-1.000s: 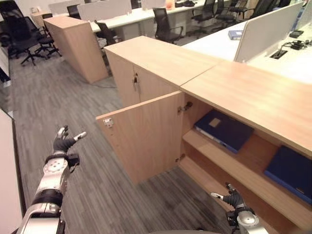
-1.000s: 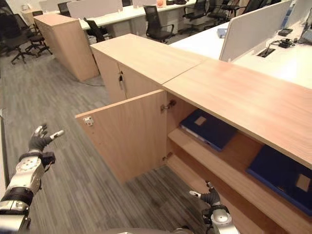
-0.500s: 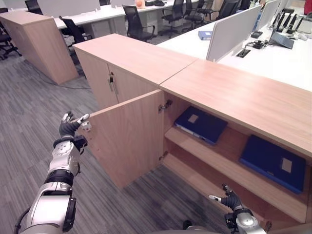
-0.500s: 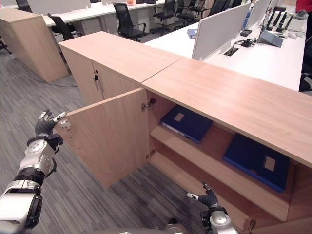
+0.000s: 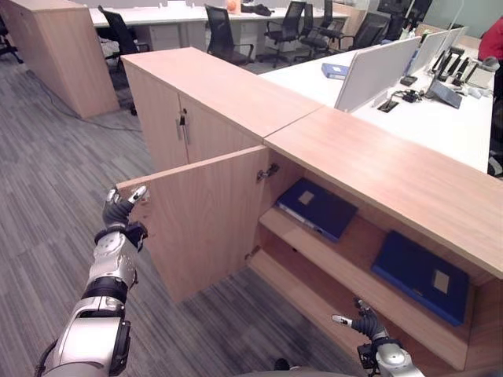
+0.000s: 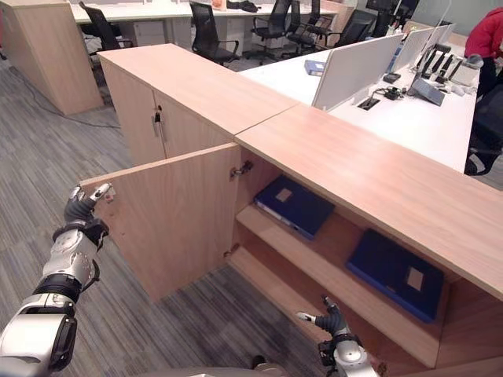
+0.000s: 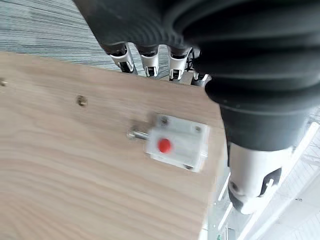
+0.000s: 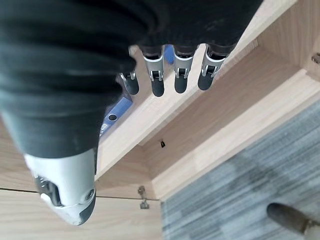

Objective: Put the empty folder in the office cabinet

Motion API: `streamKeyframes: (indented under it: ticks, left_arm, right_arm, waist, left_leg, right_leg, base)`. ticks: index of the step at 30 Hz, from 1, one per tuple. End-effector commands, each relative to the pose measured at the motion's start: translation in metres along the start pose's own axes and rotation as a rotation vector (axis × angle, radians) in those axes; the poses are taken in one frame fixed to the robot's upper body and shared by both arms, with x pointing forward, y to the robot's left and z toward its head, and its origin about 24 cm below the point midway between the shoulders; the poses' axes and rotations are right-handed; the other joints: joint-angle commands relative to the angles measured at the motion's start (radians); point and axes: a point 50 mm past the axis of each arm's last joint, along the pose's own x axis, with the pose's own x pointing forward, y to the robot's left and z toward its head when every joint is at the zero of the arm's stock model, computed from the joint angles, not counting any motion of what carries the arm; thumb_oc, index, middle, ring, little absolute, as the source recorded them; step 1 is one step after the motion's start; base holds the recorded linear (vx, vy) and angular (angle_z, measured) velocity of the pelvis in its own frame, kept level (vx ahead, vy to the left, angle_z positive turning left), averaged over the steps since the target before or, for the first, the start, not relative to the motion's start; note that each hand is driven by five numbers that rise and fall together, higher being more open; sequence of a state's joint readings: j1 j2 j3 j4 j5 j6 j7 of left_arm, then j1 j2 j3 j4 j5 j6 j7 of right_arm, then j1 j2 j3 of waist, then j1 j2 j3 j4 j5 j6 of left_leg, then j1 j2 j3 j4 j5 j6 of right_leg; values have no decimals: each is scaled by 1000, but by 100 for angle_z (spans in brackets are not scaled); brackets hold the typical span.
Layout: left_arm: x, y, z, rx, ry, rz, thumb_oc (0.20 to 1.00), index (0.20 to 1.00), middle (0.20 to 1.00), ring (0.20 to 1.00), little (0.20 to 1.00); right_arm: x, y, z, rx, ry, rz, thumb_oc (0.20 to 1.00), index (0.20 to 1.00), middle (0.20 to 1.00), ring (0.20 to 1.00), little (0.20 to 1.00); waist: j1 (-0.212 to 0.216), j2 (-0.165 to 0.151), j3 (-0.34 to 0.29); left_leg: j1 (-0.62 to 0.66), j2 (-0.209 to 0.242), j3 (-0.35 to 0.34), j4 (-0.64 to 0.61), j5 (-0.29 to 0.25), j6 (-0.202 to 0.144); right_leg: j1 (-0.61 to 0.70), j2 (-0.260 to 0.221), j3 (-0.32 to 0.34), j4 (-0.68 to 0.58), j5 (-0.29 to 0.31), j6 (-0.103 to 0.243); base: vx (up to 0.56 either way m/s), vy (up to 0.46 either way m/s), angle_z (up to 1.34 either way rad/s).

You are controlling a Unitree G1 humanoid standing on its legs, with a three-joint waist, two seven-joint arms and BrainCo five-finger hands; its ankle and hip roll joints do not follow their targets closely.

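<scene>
Folders: I see two blue ones lying flat on the cabinet's upper shelf, the far folder (image 5: 317,207) at the shelf's left end just inside the open door, the near folder (image 5: 423,273) toward the right end. They lie well apart. Neither hand holds one.
Cabinet (image 5: 369,157): I have a low wooden unit with a long flat top; its left compartment is open, showing the upper shelf (image 5: 346,263) and a bare lower one beneath it.
Door (image 5: 200,220): it stands swung out toward me, hinged beside the far folder, inner face to the camera.
Latch (image 7: 176,142): a small white catch with a red button sits on the door's inner face near its free top corner.
Left hand (image 5: 120,208): I see it raised at the door's free top corner, fingers (image 7: 148,61) fairly straight and reaching around the free side edge, thumb beside the corner. It grips nothing.
Right hand (image 5: 361,320): low in front of the open compartment, near the lower shelf, fingers (image 8: 181,75) spread and relaxed, empty.
Second cabinet (image 5: 204,86): it adjoins on the left, doors closed.
Floor (image 5: 55,165): grey striped carpet.
Background: I see white desks (image 5: 424,110) with dividers behind the cabinet and black office chairs (image 5: 224,35) further back.
Person: a red sleeve (image 6: 489,33) shows at the far right.
</scene>
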State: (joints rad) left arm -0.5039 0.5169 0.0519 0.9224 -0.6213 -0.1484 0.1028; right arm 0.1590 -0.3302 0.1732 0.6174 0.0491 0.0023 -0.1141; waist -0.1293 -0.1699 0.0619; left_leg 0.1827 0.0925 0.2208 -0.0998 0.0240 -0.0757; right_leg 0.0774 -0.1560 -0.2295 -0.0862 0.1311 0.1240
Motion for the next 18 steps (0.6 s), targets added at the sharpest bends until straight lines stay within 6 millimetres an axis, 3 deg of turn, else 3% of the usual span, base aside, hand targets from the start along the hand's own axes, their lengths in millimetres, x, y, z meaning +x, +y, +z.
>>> streamKeyframes:
  ticks: [1, 7, 10, 18]
  left_arm:
    - [4, -14, 5, 25, -9, -67, 1000, 1000, 1000, 1000, 1000]
    - [-8, -30, -3, 140, -36, -191, 1000, 1000, 1000, 1000, 1000]
    - [-30, -46, -14, 235, -68, -358, 1000, 1000, 1000, 1000, 1000]
    - [-74, -56, -17, 236, -109, -631, 1000, 1000, 1000, 1000, 1000]
  right_arm:
    - [3, 14, 38, -3, -169, 32, 1000, 1000, 1000, 1000, 1000]
    - [5, 14, 41, -12, -177, 30, 1000, 1000, 1000, 1000, 1000]
    - [7, 5, 50, -2, -206, 10, 1000, 1000, 1000, 1000, 1000]
    - [4, 1, 42, -21, -188, 16, 1000, 1000, 1000, 1000, 1000]
  waist:
    - [5, -28, 44]
    - [44, -35, 62]
    - [71, -3, 80]
    - [99, 50, 87]
  left_leg:
    - [60, -2, -9, 13, -148, 6]
    - [58, 1, -21, 13, -148, 4]
    - [51, -8, -41, 13, -146, 10]
    - [35, -23, -83, 13, -139, 21]
  right_leg:
    - [-30, -61, 31, 119, -58, 117]
    - [-21, -60, 16, 115, -59, 113]
    - [-15, -69, 3, 118, -66, 107]
    - [-4, -88, -30, 130, -78, 102]
  base:
    - [5, -37, 9]
    - [0, -11, 2]
    - [-27, 71, 4]
    - [-13, 52, 22]
